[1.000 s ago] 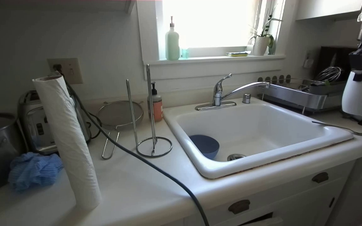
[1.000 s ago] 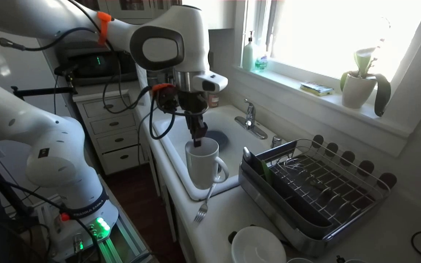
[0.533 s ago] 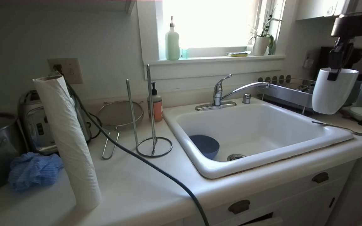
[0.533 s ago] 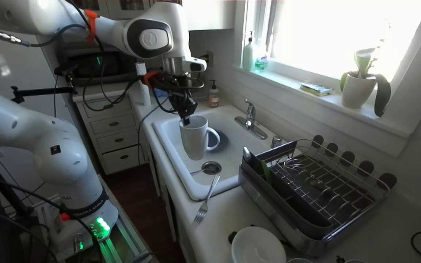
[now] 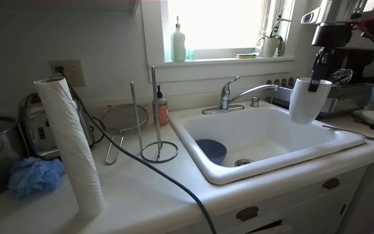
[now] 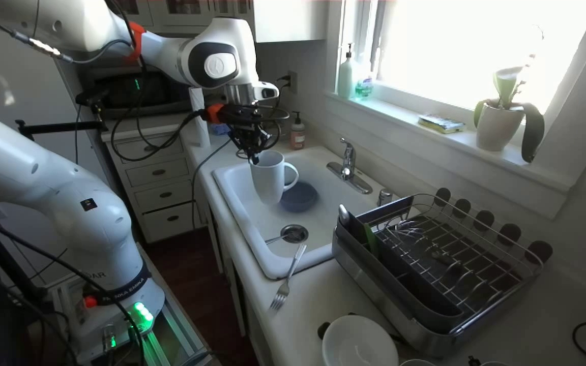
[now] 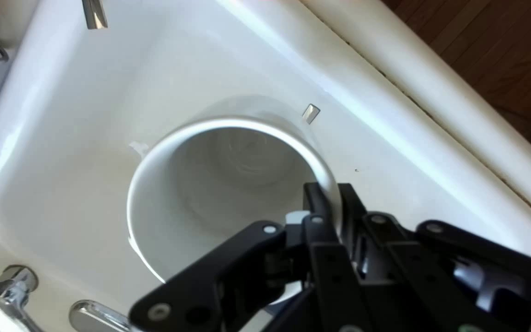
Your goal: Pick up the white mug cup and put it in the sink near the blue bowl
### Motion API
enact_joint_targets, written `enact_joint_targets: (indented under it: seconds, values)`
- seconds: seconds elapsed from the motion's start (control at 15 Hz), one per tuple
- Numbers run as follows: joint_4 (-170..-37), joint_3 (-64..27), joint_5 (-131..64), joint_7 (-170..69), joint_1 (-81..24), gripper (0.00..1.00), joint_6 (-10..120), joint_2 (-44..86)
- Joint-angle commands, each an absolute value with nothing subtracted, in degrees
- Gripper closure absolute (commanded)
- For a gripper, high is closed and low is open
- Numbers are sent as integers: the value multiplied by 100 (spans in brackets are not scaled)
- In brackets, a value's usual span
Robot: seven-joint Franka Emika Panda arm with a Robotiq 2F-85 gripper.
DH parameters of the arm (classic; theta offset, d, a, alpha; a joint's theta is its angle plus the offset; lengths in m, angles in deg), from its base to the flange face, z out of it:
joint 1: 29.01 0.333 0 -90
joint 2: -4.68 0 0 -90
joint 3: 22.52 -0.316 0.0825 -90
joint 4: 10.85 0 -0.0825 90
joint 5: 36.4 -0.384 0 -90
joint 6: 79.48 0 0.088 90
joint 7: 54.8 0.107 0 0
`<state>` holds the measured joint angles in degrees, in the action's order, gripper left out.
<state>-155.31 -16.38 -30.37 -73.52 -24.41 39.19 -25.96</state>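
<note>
My gripper (image 7: 332, 198) is shut on the rim wall of the white mug cup (image 5: 307, 105), one finger inside and one outside. The mug hangs slightly tilted above the sink basin, open end up. In an exterior view the mug (image 6: 266, 180) shows its handle on the faucet side, and the gripper (image 6: 255, 158) is at its rim. The blue bowl (image 5: 211, 152) sits in the sink corner away from the dish rack. In an exterior view the bowl (image 6: 300, 198) is partly behind the mug. The sink (image 5: 255, 177) is white with a thick rim.
A chrome faucet (image 6: 346, 162) stands at the sink's window side, its spout reaching over the basin. A fork (image 6: 289, 277) lies across the sink rim beside the dish rack (image 6: 400, 284). A paper towel roll (image 5: 73, 149), wire stand (image 5: 158, 152) and dark cable (image 5: 161, 175) are on the counter.
My gripper has carried the mug from the dish rack end over the basin towards the blue bowl. The bowl, fork and rack have not moved.
</note>
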Motion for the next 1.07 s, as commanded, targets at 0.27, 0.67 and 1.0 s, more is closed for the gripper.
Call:
enact_joint_targets:
  seconds: [0.27,0.67,1.0]
  values:
    - [-15449,-1631,-3122,-7611,-2518,89,3909,-2398]
    - [-15448,-1630,-3125,-7615,-2517,97,3909,-2398]
    - [-15655,-1761,-3321,-8214,-2080,97,4761,-2030]
